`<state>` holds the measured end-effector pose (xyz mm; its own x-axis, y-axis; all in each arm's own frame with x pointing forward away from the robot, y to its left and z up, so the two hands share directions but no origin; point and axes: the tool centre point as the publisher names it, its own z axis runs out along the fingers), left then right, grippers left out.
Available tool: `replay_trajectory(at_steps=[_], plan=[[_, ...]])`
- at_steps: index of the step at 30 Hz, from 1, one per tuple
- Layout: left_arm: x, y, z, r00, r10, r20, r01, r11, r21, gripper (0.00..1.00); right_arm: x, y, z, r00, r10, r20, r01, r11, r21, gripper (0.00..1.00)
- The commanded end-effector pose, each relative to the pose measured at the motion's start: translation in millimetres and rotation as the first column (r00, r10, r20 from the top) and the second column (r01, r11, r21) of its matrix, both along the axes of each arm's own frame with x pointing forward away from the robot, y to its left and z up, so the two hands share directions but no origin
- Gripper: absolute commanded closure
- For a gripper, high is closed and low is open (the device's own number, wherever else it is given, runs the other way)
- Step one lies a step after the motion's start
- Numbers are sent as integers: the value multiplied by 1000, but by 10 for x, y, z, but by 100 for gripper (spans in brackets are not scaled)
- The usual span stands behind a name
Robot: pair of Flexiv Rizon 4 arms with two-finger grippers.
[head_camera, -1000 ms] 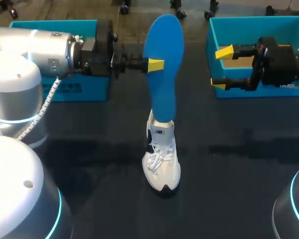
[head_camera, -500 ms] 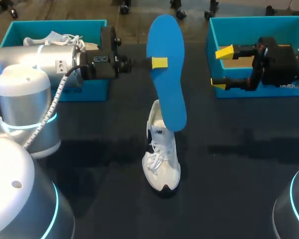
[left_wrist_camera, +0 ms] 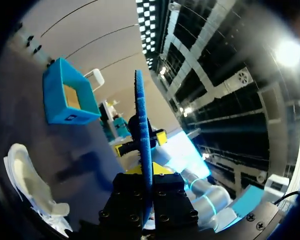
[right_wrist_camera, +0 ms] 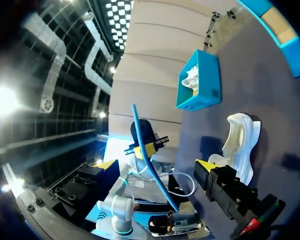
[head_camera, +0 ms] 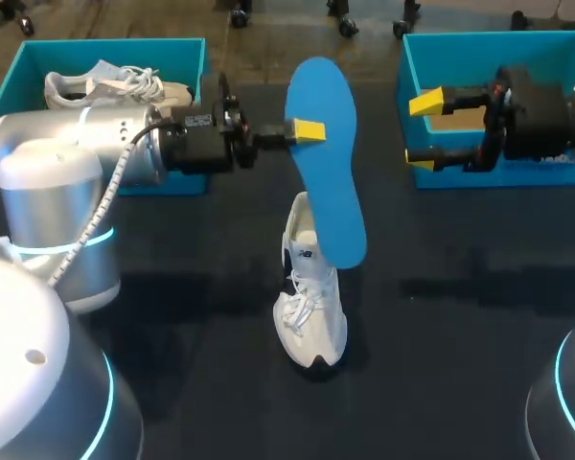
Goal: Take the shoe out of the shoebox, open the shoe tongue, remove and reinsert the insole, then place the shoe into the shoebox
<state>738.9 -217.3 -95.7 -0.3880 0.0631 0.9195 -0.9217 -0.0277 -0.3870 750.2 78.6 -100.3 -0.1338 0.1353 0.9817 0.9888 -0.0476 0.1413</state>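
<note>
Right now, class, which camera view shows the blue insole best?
The head view: the blue insole shows nearly its whole flat face, end to end. Both wrist views catch it only edge-on, as a thin blue strip.

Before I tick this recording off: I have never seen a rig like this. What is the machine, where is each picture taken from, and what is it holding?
It is a robot with two arms working at a dark table. The head view looks down from above and behind the robot. The two round pictures come from cameras on its wrists.

The left gripper, with yellow-tipped fingers, is shut on a blue insole. It holds the insole up, out of a white shoe that stands on the table. In the left wrist view the insole shows edge-on between the fingers.

The right gripper is open and holds nothing. It is by a blue shoebox at the right. A second blue shoebox at the left holds another white shoe.
</note>
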Motion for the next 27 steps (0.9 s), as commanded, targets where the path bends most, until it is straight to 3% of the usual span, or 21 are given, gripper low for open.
replay_trajectory(at_steps=[1,14,27], plan=[[86,16,-88,996,-65,-55,65,998,9,100,-59,42,155,1000,-18,1,18,996,-82,0],[179,-23,-318,933,-129,-335,129,991,-22,100,-92,186,317,998,-51,-28,41,963,-265,0],[322,-43,-556,915,-167,-366,161,986,-48,100,-180,384,557,993,-89,-73,42,869,-493,0]])
